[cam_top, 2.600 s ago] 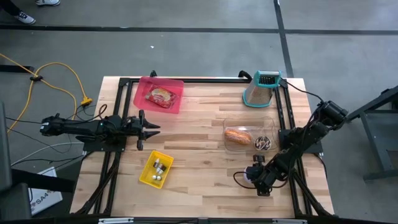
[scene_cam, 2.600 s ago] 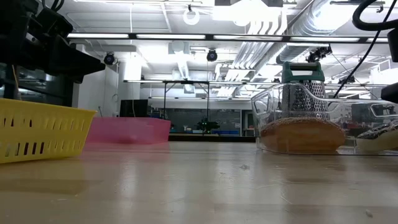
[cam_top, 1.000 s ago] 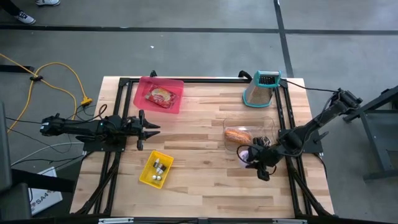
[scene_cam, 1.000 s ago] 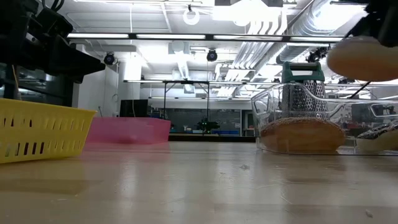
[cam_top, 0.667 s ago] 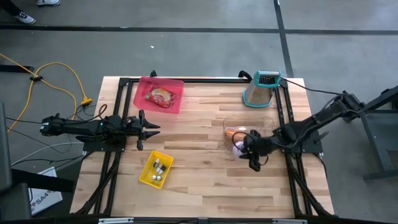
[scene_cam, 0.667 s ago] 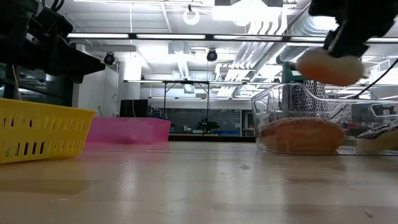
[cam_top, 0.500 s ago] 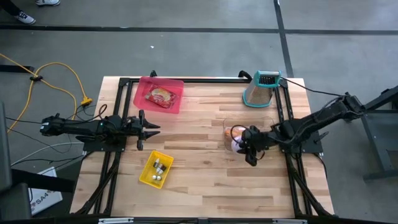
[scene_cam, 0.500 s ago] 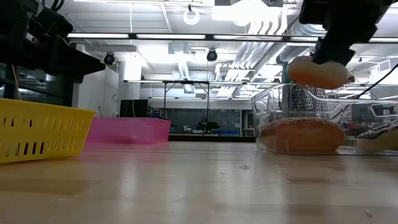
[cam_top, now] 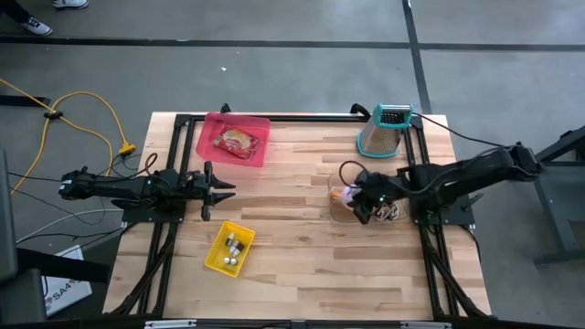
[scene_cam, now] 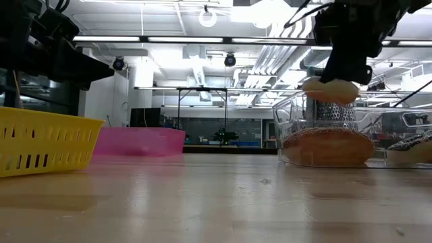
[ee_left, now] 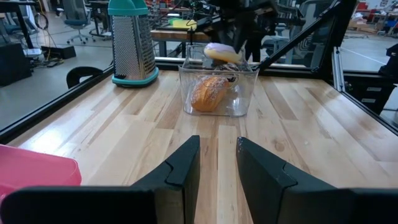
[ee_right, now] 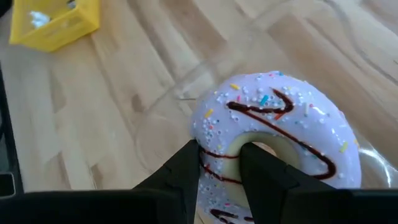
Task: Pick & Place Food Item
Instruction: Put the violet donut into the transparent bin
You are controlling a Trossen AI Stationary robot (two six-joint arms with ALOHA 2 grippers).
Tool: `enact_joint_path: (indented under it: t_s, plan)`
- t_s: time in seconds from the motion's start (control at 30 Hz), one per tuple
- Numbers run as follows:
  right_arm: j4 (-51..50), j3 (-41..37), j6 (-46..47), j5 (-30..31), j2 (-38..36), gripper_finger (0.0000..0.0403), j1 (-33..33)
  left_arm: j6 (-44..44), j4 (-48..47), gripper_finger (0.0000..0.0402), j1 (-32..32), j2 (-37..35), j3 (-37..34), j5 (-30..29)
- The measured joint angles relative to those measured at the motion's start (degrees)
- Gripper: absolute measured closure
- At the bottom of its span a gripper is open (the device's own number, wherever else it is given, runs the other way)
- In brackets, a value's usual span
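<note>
My right gripper (ee_right: 221,163) is shut on a doughnut (ee_right: 277,124) with pale lilac icing, sprinkles and a dark drizzle. In the low view the doughnut (scene_cam: 329,89) hangs just above the rim of a clear container (scene_cam: 294,118). A bread roll (ee_left: 208,93) lies on the container's floor. From above, the right gripper (cam_top: 359,205) stands over the container's (cam_top: 334,214) left half. My left gripper (ee_left: 216,142) waits level at the table's left side (cam_top: 227,188), open with nothing between its fingers. My right gripper pinches the doughnut's ring (ee_right: 217,158) with one finger (ee_right: 261,163) in the hole and the other (ee_right: 186,163) outside. The fingers come slanting down from the table's right side. The doughnut hangs below them, iced side up, clear of the container and the roll.
A yellow basket (cam_top: 228,249) with small items stands near the front left. A pink tray (cam_top: 234,139) with a packet sits at the far left, and a metal grater (cam_top: 384,131) at the far right. Black frame rails (cam_top: 416,174) run along the table's sides.
My right gripper has swung with the doughnut from the near right toward the table's far edge and left, rolling as it went. It now stands over the clear container. The doughnut has been lifted off the table and has come closer to the container's rim.
</note>
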Motion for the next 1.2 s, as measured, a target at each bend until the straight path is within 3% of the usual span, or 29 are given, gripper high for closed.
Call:
enact_joint_path:
  t_s: [0.3,0.7,1.2]
  plan:
    - [-13.19,0.09,13.17,-0.02,-5.33,0.0302,-1.48,-0.02,0.0,0.0302,-0.01,-0.01,0.0,0.01]
    - [-24.55,0.07,28.45,0.53,-5.3,0.0302,-2.79,0.0,0.38,0.0302,0.0,-0.01,0.01,0.0]
    - [-24.9,0.02,31.77,1.56,-0.58,0.0302,-8.4,0.0,0.59,0.0302,-0.01,0.01,0.02,-0.01]
